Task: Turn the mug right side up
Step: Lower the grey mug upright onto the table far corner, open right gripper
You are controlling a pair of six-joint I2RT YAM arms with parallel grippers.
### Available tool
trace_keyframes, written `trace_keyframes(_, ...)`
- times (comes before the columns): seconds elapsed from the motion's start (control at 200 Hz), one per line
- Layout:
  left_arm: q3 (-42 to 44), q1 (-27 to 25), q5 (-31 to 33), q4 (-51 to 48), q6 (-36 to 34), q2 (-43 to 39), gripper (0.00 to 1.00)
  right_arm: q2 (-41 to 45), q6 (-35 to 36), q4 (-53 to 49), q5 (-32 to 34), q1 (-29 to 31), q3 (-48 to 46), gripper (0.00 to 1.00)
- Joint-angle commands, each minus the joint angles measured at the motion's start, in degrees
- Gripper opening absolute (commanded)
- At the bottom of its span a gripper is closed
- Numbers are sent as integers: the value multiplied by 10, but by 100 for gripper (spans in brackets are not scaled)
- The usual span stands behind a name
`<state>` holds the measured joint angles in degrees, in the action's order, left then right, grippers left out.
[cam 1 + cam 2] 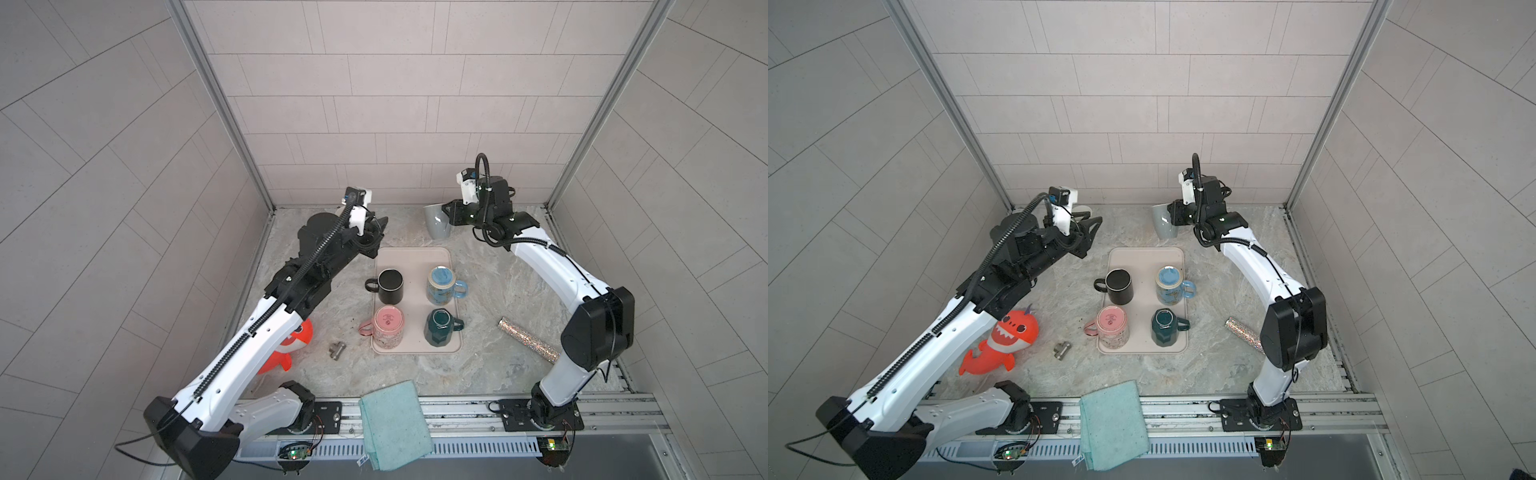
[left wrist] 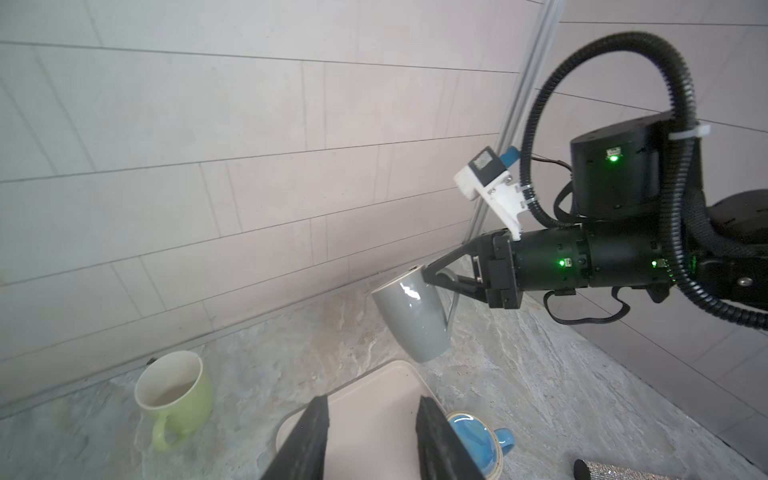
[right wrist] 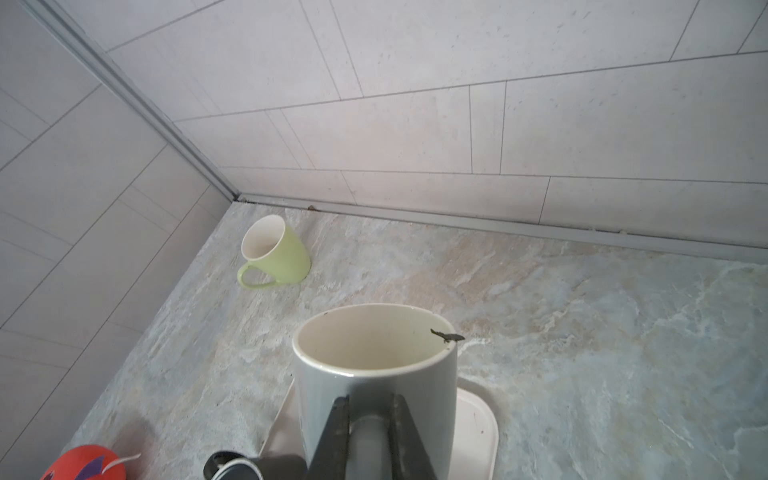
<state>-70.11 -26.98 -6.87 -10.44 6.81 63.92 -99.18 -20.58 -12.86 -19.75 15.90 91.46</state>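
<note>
A grey mug (image 1: 435, 222) (image 1: 1163, 222) hangs over the back of the table, just beyond the tray's far edge. It is tilted with its cream mouth upward (image 3: 374, 353). My right gripper (image 1: 446, 212) (image 3: 370, 399) is shut on its handle, with a finger on either side. A light green mug (image 2: 178, 395) (image 3: 276, 253) stands mouth up on the table near the back left corner. My left gripper (image 1: 380, 226) (image 2: 372, 401) is beside it and over the tray's far left corner. It is open, with nothing between its fingers.
A beige tray (image 1: 415, 257) carries a black mug (image 1: 390, 286), a blue mug (image 1: 442, 284), a pink mug (image 1: 387, 326) with its base up and a dark green mug (image 1: 439, 328). Around it lie an orange shark toy (image 1: 1005, 338), a metal piece (image 1: 336, 350), a glitter tube (image 1: 528, 338) and a teal cloth (image 1: 395, 424).
</note>
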Motion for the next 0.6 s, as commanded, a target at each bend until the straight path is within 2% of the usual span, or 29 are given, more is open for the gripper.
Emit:
trace_keyframes(0.0, -13, 45, -39, -37, 62, -16, 41, -32, -24, 137, -48, -29, 10, 0)
trace_keyframes(0.145, -11, 83, -74, -47, 87, -18, 43, -88, -55, 277, -57, -66, -24, 0)
trace_keyframes(0.33, -10, 104, -91, -52, 94, -8, 43, -146, -37, 371, -33, -75, -43, 0)
trace_keyframes(0.595, 3, 126, -116, -25, 119, 12, 43, -160, -11, 507, 19, -78, -126, 0)
